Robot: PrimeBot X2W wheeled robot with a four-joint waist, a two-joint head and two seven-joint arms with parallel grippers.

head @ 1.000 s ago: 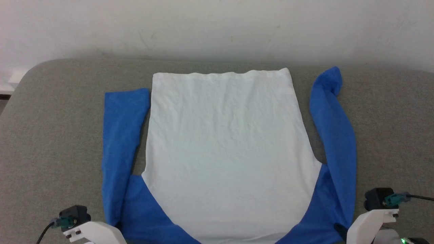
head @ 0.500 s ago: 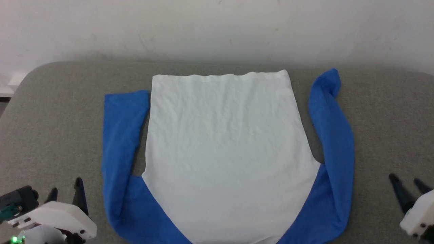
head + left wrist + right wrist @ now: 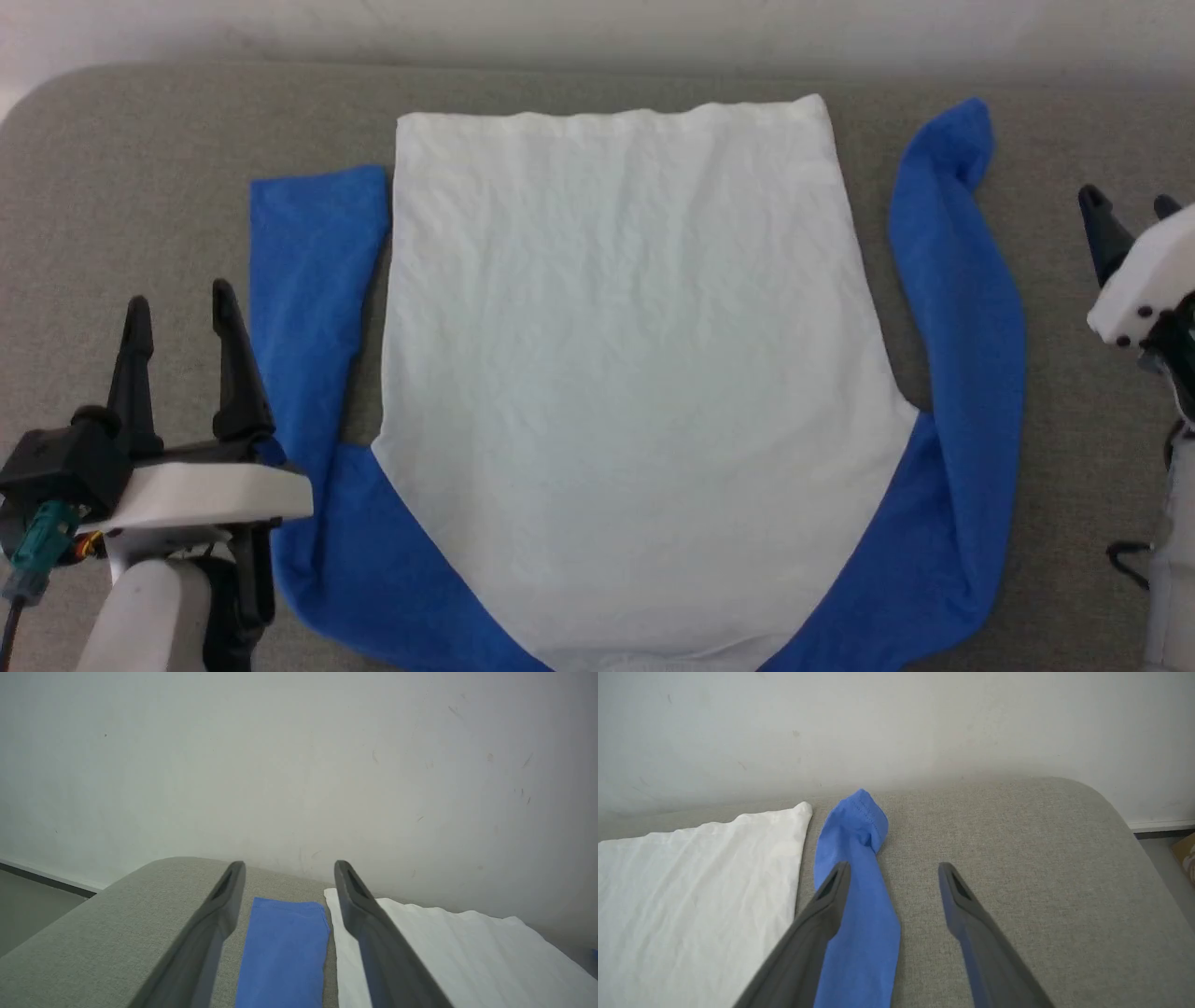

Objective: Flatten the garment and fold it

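Across the grey fabric-covered surface (image 3: 121, 168), which meets a pale wall (image 3: 280, 765) along its far side, the garment (image 3: 616, 355) lies spread flat and roughly centred. Its long axis runs from the robot toward the wall. The straight hem (image 3: 607, 117) is the far end, while the shoulder end points at the robot and is cut off by the bottom edge of the head view. The white body is smooth apart from fine creases and widens slightly toward the near end. Both blue sleeves lie alongside the body with their cuffs pointing toward the wall. The left sleeve (image 3: 308, 280) is flat and straight, just beside the body's edge, and its square cuff stops a little short of the hem. The right sleeve (image 3: 962, 308) bows outward, leaving a wedge of grey between it and the body, and its cuff is narrowed and twisted near hem level. The left gripper (image 3: 180, 299) sits at the outer edge of the left sleeve, fingers spread wide and holding nothing; its wrist view frames the cuff between the fingers (image 3: 369, 933). The right gripper (image 3: 1128, 201) is outboard of the right sleeve, likewise spread and empty; in its wrist view one finger crosses the sleeve, and bare grey shows in the gap.
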